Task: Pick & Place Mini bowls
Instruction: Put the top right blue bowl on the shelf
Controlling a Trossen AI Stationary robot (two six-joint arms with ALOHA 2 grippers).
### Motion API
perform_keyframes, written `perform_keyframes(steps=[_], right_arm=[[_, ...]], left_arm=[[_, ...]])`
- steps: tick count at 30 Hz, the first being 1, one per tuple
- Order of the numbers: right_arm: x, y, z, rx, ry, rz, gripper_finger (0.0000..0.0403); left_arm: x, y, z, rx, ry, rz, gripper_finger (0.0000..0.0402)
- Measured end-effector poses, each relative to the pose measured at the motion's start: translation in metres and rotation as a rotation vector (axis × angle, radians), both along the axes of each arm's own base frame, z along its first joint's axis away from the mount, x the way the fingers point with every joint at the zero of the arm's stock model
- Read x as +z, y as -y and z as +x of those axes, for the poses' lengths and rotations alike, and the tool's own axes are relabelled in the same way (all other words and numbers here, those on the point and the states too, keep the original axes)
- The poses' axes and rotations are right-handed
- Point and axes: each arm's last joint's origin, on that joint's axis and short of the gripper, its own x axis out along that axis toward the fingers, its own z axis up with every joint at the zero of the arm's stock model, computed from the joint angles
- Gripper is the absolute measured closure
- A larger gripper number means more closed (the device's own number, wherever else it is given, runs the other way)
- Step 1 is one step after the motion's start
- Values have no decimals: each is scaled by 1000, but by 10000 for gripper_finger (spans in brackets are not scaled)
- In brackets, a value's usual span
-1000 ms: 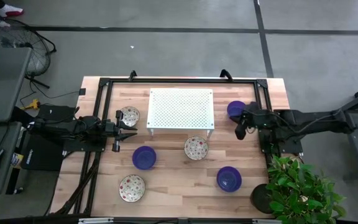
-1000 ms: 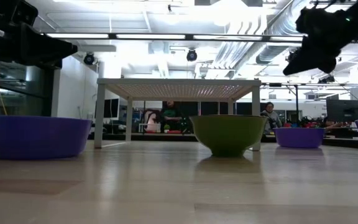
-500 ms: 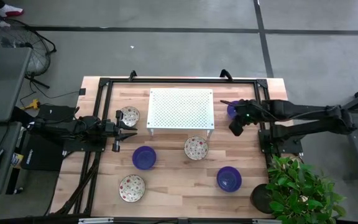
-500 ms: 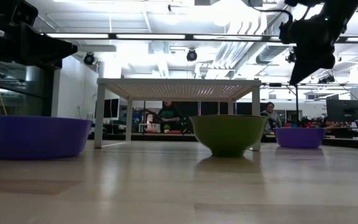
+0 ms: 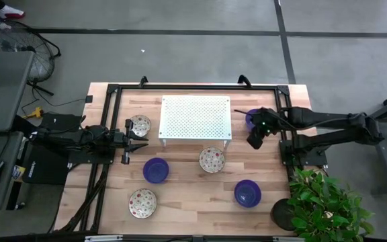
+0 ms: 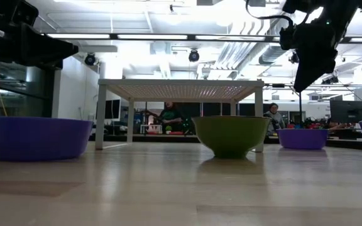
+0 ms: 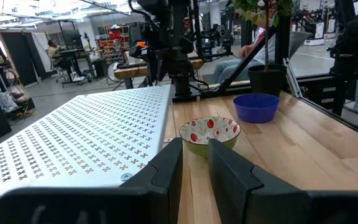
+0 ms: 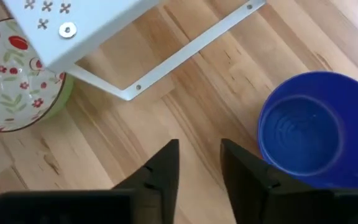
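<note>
Six mini bowls rest on their bases on the wooden table. Blue ones stand at the far right [image 5: 251, 117], centre left [image 5: 156, 170] and near right [image 5: 247, 193]. Patterned ones stand left of the rack [image 5: 140, 125], in front of the rack [image 5: 211, 159] and near left [image 5: 142, 202]. My right gripper [image 5: 254, 140] is open and empty, pointing down above the table just in front of the far-right blue bowl [image 8: 316, 137]. My left gripper [image 5: 138, 141] is open and empty, held level near the rack's left front corner.
A white perforated rack [image 5: 195, 117] stands on thin legs at the table's far middle. A black frame [image 5: 113, 91] runs along the far and left sides. A potted plant [image 5: 324, 205] stands at the near right corner.
My right gripper has come down a little and opened, staying beside the far-right blue bowl, and has tipped from a slant to pointing down. No bowl has moved.
</note>
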Motion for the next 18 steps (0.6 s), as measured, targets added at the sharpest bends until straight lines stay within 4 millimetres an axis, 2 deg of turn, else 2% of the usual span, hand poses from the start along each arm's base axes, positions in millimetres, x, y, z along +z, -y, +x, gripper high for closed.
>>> perform_keyframes(steps=[3, 9, 18], right_arm=[[0, 2, 2, -2, -19, 19, 267], [14, 7, 9, -28, -81, 32, 244], [15, 19, 24, -88, -183, 37, 241]], left_arm=[[0, 0, 0, 0, 0, 0, 330], [0, 0, 0, 0, 0, 0, 330], [0, 0, 0, 0, 0, 0, 330]])
